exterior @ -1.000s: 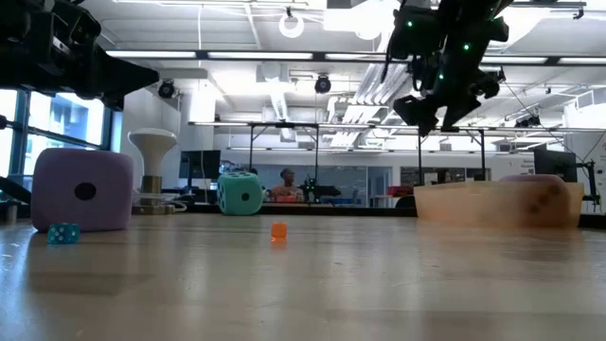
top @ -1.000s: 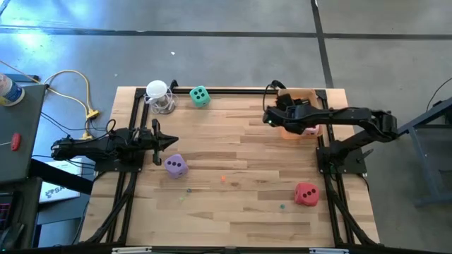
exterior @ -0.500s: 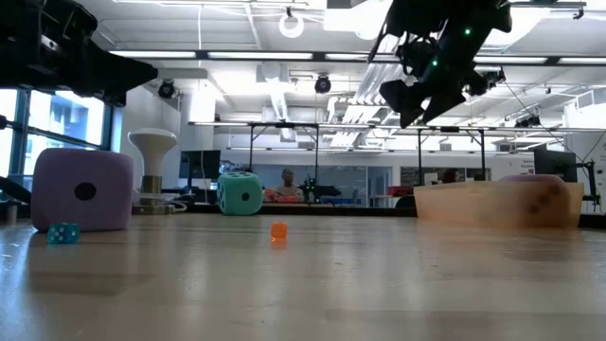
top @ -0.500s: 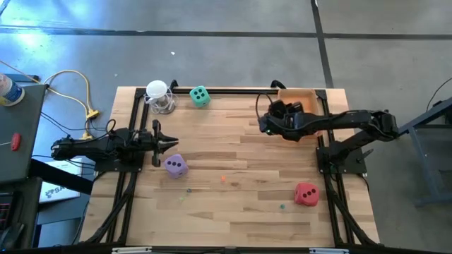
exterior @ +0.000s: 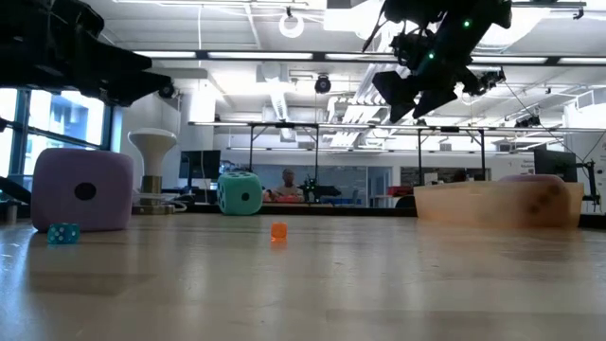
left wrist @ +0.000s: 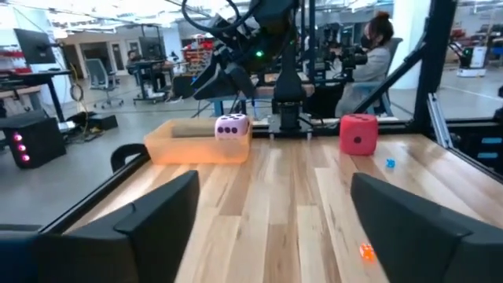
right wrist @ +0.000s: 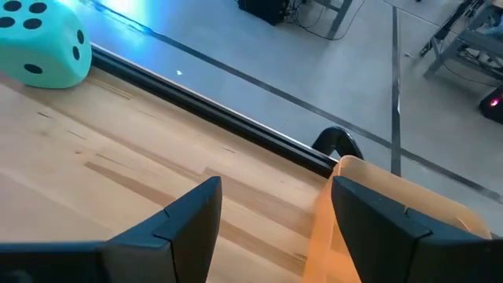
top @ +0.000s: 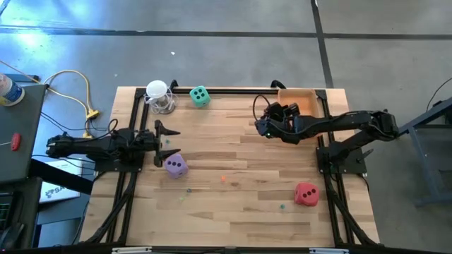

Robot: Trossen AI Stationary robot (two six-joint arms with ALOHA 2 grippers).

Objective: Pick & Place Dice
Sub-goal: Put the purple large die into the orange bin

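Bare wood fills the middle of the table [top: 233,204], with only tiny beads [top: 222,179] on it. Along its far edge sit the mint green die [top: 200,96] and an orange tray [top: 298,99] at the corner, holding the pink die [left wrist: 232,126]. Beside the tray hangs the right gripper [top: 261,121], spread and empty. Near the opposite edge, the left gripper [top: 167,138] gapes just beside the purple die [top: 175,165]. Well apart from the tray, the red die [top: 306,193] sits.
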